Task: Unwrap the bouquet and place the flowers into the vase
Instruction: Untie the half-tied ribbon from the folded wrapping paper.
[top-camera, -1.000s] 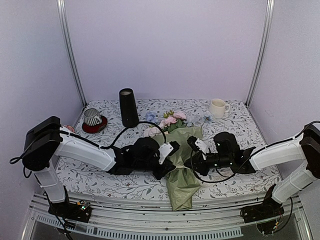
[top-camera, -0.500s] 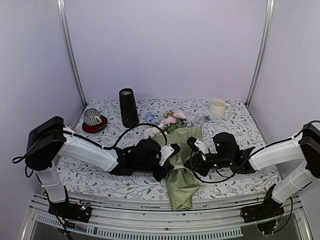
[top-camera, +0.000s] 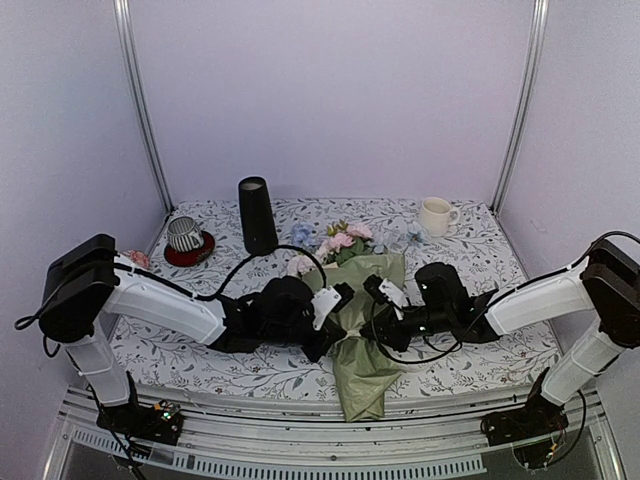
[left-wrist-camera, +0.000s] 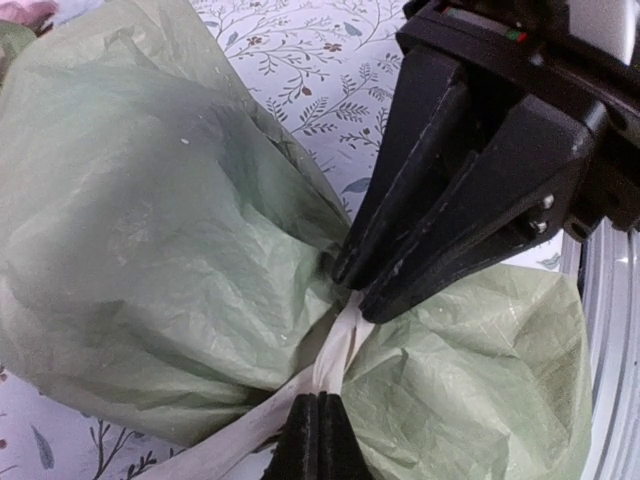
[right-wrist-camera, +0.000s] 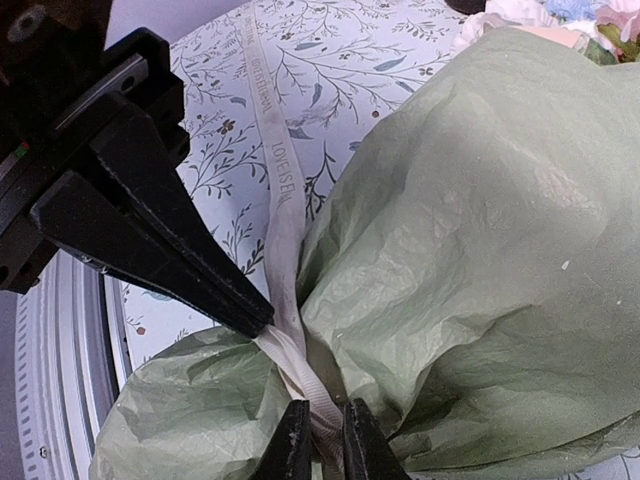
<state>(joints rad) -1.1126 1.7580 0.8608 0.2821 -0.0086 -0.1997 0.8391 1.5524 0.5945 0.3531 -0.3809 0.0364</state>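
Observation:
The bouquet (top-camera: 365, 300) lies on the table between my arms, its sage-green paper (left-wrist-camera: 170, 220) pinched at the waist by a cream ribbon (left-wrist-camera: 338, 340). Pink, white and blue flowers (top-camera: 340, 242) stick out of its far end. My left gripper (left-wrist-camera: 318, 398) is shut on the ribbon at the waist. From the opposite side my right gripper (right-wrist-camera: 322, 405) is part open around the same ribbon (right-wrist-camera: 300, 370). The two sets of fingers nearly meet there, left gripper (top-camera: 342, 325) and right gripper (top-camera: 372, 325). The tall black vase (top-camera: 257, 215) stands upright at the back left.
A striped grey cup (top-camera: 185, 234) sits on a red saucer at the far left. At the back right stands a cream mug (top-camera: 435, 215). A loose ribbon tail (right-wrist-camera: 268, 120) trails over the floral tablecloth (top-camera: 470, 250). The bouquet's lower end overhangs the table's near edge (top-camera: 365, 400).
My left gripper has shut on the ribbon at the bouquet's waist. The right arm has shifted slightly left toward it, its gripper still part open around the ribbon.

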